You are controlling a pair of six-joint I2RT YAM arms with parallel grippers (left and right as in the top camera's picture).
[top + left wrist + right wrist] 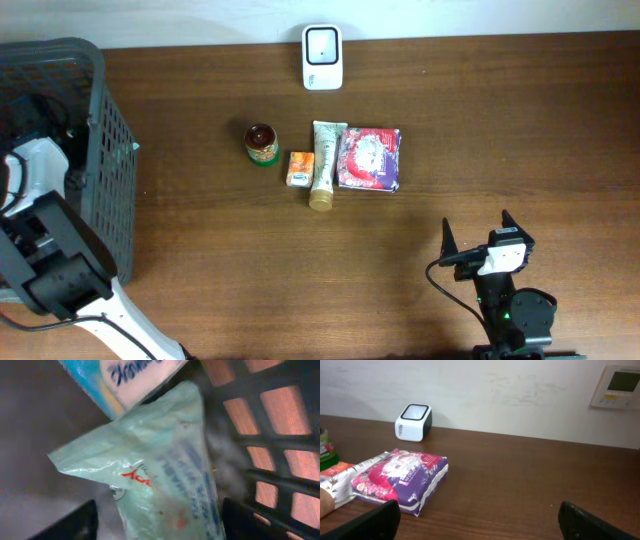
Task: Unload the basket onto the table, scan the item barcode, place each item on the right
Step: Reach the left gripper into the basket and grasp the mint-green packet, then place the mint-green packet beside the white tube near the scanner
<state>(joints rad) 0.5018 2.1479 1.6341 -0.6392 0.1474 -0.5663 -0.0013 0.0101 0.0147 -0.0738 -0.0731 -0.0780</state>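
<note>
We are at the pick-up step: our left gripper (159, 527) straddles a pale green packet (160, 460) inside the basket (280, 455), a finger on either side, but we cannot tell whether they pinch it yet. Our right gripper (477, 225) hangs spread and empty. Next we need a firm hold, then a lift toward the scanner (322, 57).

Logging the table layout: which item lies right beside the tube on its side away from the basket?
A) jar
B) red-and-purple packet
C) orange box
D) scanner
B: the red-and-purple packet lies beside the tube on the side away from the basket; the orange box and jar sit on the basket side.
</note>
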